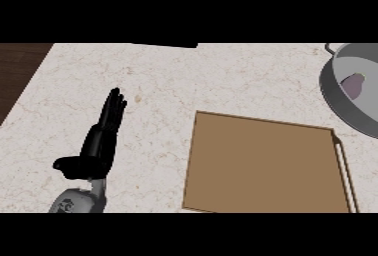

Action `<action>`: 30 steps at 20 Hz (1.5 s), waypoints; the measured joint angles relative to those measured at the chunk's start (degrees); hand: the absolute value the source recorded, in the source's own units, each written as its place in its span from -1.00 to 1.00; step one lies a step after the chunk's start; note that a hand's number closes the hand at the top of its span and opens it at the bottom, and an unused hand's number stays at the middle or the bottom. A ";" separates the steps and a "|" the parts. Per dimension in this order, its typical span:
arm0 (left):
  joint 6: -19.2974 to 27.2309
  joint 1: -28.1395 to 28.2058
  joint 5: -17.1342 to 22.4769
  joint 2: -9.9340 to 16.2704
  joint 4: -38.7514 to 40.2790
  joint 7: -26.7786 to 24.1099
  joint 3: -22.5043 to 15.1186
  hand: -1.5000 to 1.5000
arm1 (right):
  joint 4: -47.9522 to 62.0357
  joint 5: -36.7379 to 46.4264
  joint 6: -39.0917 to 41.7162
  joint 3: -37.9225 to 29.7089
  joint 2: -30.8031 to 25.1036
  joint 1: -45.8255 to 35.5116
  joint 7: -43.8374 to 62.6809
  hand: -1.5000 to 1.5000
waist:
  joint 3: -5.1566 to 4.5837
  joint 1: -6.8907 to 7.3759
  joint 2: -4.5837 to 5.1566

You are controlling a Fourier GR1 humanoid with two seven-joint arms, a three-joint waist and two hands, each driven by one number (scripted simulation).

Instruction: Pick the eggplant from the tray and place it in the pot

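My left hand [100, 135] is resting open at lower left; the eggplant [355, 85] is already lying inside the pot [336, 97] at upper right, beyond the tray [266, 165], long axis running upright in frame

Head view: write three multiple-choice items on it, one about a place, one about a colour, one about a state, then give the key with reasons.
1. Where does the eggplant lie?
A. on the tray
B. inside the pot
C. on the bare counter

2. What colour is the tray?
A. brown
B. blue
C. white

3. How is the left hand?
A. curled round the eggplant
B. pressed flat on the tray
C. open, fingers straight, holding nothing

Key:
1 B, the purple shape sits within the grey pot at the view's right edge.
2 A, its flat surface is brown, with nothing on it.
3 C, the hand stands over the counter, left of the tray, its fingers extended.
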 measured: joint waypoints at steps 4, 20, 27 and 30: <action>0.26 0.68 -0.23 -0.09 -0.33 -0.20 -0.05 0.00 | 0.00 -3.83 -0.58 -3.85 0.50 2.58 0.60 -1.00 | 0.02 -0.58 -0.15; 0.14 2.24 -0.07 0.53 -0.41 -0.72 1.14 0.00 | -2.13 -9.64 -32.94 -10.06 0.53 5.84 -6.99 -1.00 | -0.08 -1.94 -1.02; 0.01 4.53 0.00 0.96 -1.46 -0.93 1.39 0.00 | -2.78 -9.75 -45.92 -11.30 0.59 7.67 -4.15 -1.00 | -0.17 -2.97 -1.61; -0.25 5.37 0.39 1.28 -1.40 -1.22 2.08 0.00 | -4.11 -8.77 -48.18 -11.32 -0.06 8.92 -3.11 -1.00 | -0.24 -3.86 -1.94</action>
